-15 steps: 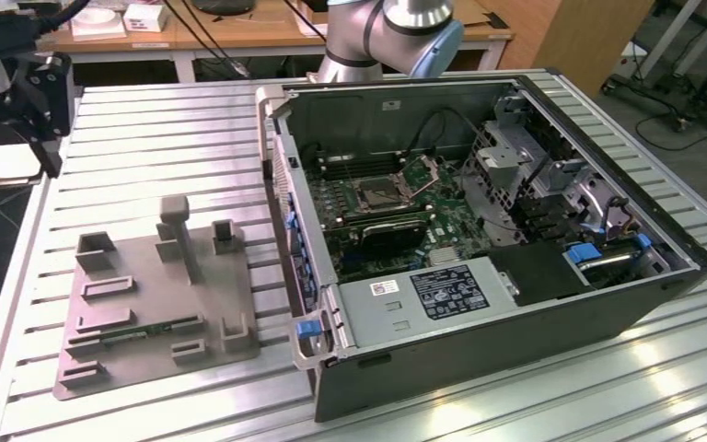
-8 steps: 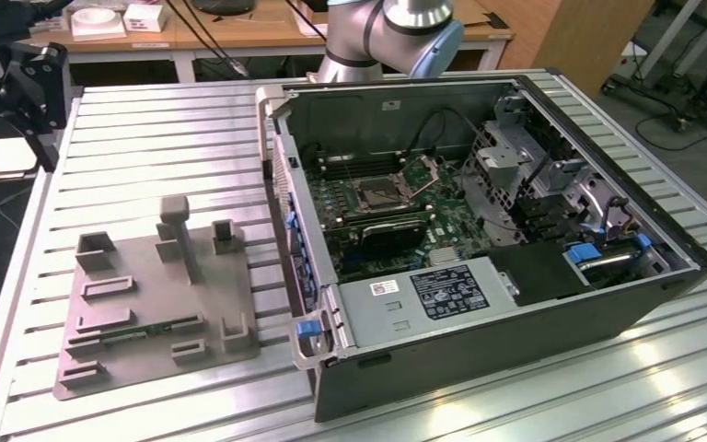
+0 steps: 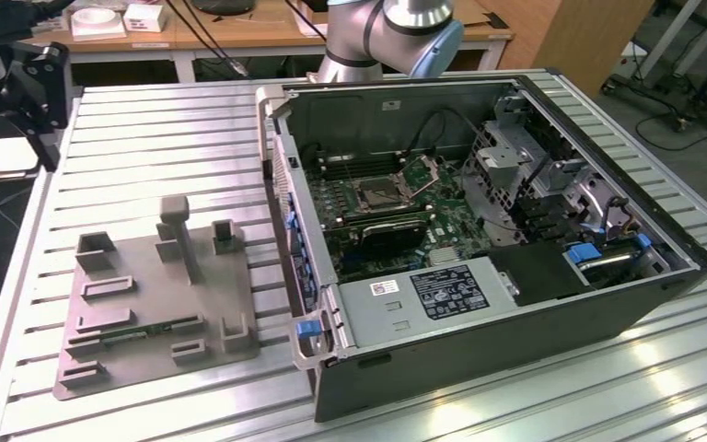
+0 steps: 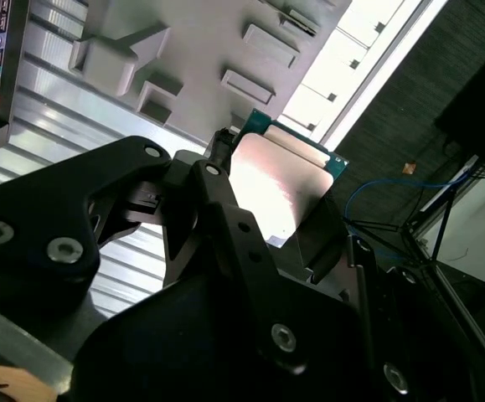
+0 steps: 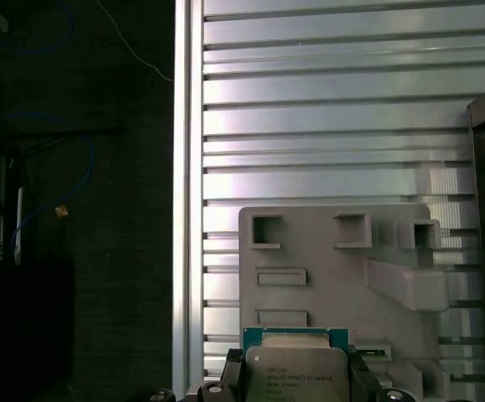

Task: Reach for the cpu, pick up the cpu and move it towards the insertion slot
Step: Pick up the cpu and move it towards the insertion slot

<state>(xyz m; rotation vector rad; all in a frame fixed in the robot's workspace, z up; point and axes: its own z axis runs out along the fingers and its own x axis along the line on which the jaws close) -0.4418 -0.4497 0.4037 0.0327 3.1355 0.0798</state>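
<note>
A big silver table (image 3: 144,120) with long grooves stands in the room. Bright light shines on its near end. Behind it is a brown wooden desk (image 3: 255,41) with small white boxes (image 3: 98,23). The floor (image 3: 698,147) is grey. A blue wire (image 5: 79,180) shows against it.

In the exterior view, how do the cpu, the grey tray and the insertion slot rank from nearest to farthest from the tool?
1. The cpu: held in the tool, at the exterior view's left edge.
2. The grey tray: on the table, between the tool and the computer case.
3. The insertion slot: inside the open computer case, toward the exterior view's right.
</note>
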